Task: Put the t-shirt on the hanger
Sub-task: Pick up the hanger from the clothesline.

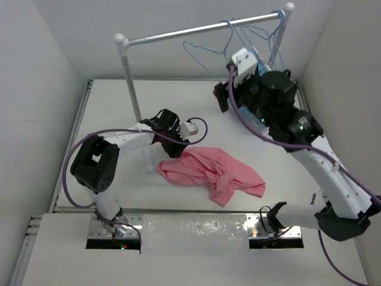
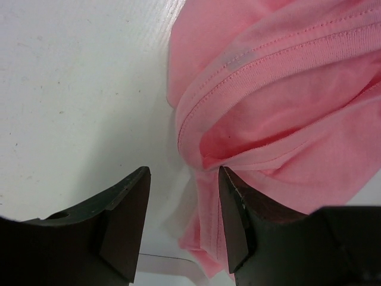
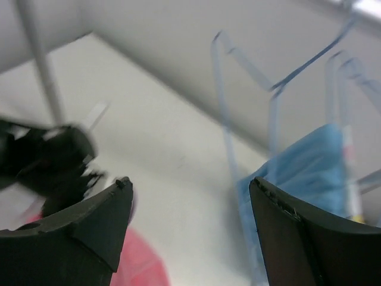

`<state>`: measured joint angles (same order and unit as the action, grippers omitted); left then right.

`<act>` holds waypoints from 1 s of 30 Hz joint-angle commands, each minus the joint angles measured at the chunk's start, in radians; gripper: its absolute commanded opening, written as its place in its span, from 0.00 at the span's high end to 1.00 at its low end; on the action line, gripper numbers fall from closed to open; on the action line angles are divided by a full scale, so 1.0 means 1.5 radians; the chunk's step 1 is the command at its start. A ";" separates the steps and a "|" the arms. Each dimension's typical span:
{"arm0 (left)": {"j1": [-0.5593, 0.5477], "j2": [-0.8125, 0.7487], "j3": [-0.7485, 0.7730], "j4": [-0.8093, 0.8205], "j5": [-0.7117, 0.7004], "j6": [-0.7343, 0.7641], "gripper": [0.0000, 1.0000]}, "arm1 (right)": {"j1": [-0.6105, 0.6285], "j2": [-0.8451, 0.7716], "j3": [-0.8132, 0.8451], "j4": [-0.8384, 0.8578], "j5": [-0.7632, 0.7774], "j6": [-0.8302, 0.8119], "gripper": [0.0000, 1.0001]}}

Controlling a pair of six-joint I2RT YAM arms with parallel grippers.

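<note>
**Desk:** Where's the t-shirt?

**Photog:** The salmon-pink t-shirt [image 1: 211, 173] lies crumpled on the white table [image 1: 107, 107], centre-front, toward 6 o'clock in the top view. It's flat on the surface, no wire through it.

**Desk:** L arm?

**Photog:** The left gripper [image 1: 174, 152] sits low at the shirt's 10 o'clock edge. Wrist cam shows the jaws parted, released, nothing pinched. A folded hem runs by the 3 o'clock finger [image 2: 235, 226] and touches it. There's bare table under the other finger.

**Desk:** R arm?

**Photog:** The right gripper [image 1: 223, 98] is raised, approx 1 o'clock from the shirt, with jaws spread wide and nothing held. It's near the hanger [image 1: 199, 62], just below its lower corner. Its wrist cam is blurred: pale wires and a light-blue garment [image 3: 303, 161] show beyond the fingers at 2–3 o'clock.

**Desk:** Hanger itself?

**Photog:** Thin light-blue wire, hooked on the silver rail [image 1: 178, 33] at 12 o'clock. It's well apart from the shirt. The other hangers [image 1: 277, 42] are bunched at the rail's 3 o'clock end.
</note>
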<state>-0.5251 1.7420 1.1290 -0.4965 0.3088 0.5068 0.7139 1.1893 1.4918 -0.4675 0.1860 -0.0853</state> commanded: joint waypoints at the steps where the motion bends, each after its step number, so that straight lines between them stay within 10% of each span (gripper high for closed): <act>1: -0.005 -0.038 0.000 0.020 -0.004 -0.007 0.53 | -0.053 0.077 0.134 -0.054 0.053 -0.059 0.22; 14: -0.004 -0.091 -0.023 0.022 -0.026 0.006 0.53 | -0.235 0.360 0.389 -0.078 -0.100 -0.018 0.27; 30: -0.004 -0.128 -0.004 -0.006 -0.026 0.016 0.52 | -0.267 0.294 0.272 0.003 -0.162 -0.022 1.00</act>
<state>-0.5251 1.6032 1.0939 -0.5102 0.2623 0.5190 0.3111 1.7084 1.9053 -0.5537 -0.0631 -0.1116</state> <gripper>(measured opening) 0.477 0.012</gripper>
